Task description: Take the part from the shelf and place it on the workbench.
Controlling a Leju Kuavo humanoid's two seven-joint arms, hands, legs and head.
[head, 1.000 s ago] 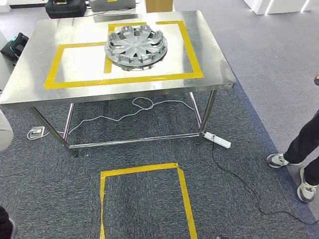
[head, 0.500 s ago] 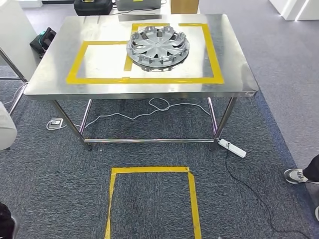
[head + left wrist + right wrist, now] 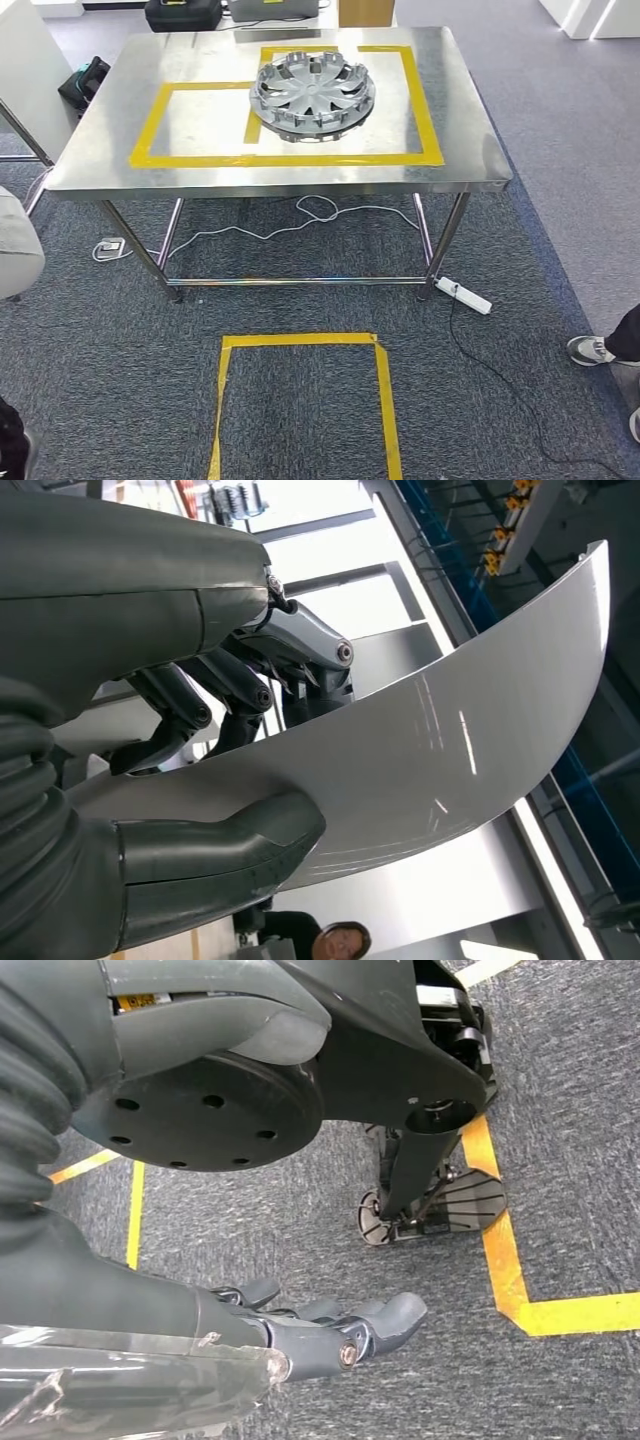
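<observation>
The left hand (image 3: pixel 189 780) grips a curved silver-grey panel (image 3: pixel 453 750), the part: in the left wrist view its thumb (image 3: pixel 226 855) presses one face while the darker fingers (image 3: pixel 249 680) close on the other. The right hand (image 3: pixel 302 1335) holds nothing, its fingers stretched out loosely over grey carpet (image 3: pixel 573 1130) marked with yellow tape (image 3: pixel 513 1260). In the head view the steel workbench (image 3: pixel 98 165) stands at twelve o'clock, with a yellow taped rectangle (image 3: pixel 302 160) on its top. A silver hubcap (image 3: pixel 312 94) sits inside that rectangle. A white power strip (image 3: pixel 463 294) lies on the carpet beside the table's near right leg. A person's shoe (image 3: pixel 590 350) shows at three o'clock.
</observation>
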